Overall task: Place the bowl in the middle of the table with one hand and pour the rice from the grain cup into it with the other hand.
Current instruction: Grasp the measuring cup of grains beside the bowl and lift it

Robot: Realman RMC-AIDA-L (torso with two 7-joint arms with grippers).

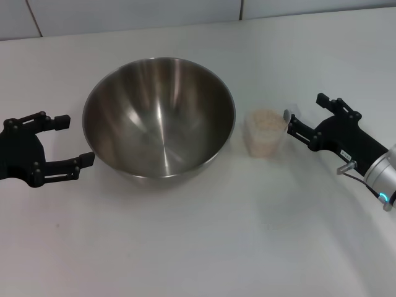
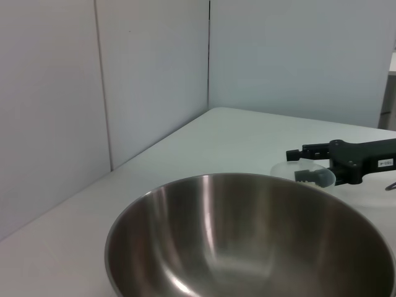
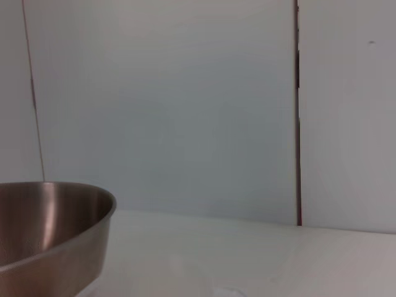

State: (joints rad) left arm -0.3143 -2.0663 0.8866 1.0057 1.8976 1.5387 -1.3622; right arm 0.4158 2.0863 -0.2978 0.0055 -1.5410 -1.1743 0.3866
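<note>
The steel bowl (image 1: 159, 117) stands upright on the white table (image 1: 204, 241), left of centre, and it is empty. It also shows in the left wrist view (image 2: 247, 241) and the right wrist view (image 3: 49, 229). My left gripper (image 1: 75, 139) is open just left of the bowl, its near finger almost touching the bowl's wall. The clear grain cup (image 1: 266, 132) holds rice (image 1: 267, 119) and stands right of the bowl. My right gripper (image 1: 304, 112) is open just right of the cup, one finger close to its rim. The cup's rim (image 2: 303, 172) and the right gripper (image 2: 322, 162) also show in the left wrist view.
Pale wall panels (image 1: 185, 12) run along the table's far edge. The table stretches bare in front of the bowl and cup.
</note>
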